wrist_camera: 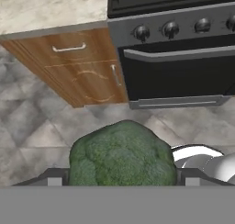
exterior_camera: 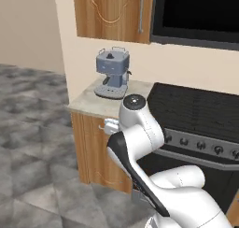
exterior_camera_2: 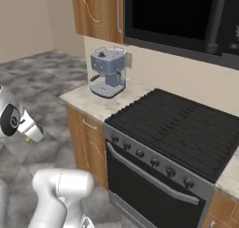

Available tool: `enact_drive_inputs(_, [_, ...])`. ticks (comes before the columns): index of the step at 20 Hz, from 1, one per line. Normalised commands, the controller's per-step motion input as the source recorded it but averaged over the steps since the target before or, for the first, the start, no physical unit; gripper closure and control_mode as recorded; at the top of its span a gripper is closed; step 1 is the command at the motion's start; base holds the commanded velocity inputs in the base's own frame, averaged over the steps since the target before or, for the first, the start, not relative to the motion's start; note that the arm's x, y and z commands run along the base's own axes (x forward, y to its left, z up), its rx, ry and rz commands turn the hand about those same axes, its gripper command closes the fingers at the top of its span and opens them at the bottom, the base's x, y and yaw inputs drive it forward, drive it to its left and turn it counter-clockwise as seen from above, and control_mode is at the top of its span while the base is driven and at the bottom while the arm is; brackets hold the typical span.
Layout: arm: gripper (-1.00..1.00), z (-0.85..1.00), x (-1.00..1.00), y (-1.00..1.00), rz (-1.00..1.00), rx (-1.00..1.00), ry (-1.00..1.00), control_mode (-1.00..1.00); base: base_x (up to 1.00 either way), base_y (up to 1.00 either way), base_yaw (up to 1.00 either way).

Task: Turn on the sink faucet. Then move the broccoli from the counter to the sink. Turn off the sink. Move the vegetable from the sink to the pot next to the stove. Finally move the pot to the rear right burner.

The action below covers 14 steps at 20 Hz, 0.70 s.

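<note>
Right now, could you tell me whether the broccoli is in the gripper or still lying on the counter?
In the gripper: the broccoli sits between the two fingertips, above the floor in front of the stove, off the counter.

The white arm [exterior_camera: 140, 143] rises folded from the base, elbow high. Its gripper [wrist_camera: 120, 179] is held high over the floor, fingers [wrist_camera: 55, 177] spread wide and clamped on the broccoli [wrist_camera: 121, 156].

- Even, flat rendered light, moderately bright; no clear source direction.
- Soft faint shadow under the coffee machine [exterior_camera: 112, 74] on the counter [exterior_camera: 88, 102].
- Stove [exterior_camera_2: 182, 129] top reads near-black, grate detail low.
- All views low-res, slightly soft; no glare, no edge distortion.
</note>
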Motion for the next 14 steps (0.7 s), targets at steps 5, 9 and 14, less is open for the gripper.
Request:
enact_drive_inputs(5, [1.00,0.00,0.00,0.00,0.00,0.00,0.00,1.00,0.04,-0.42,-0.38])
enact_drive_inputs(9, [1.00,0.00,0.00,0.00,0.00,0.00,0.00,1.00,0.06,-0.40,-0.37])
enact_drive_inputs(14, [1.00,0.00,0.00,0.00,0.00,0.00,0.00,1.00,0.10,-0.38,-0.35])
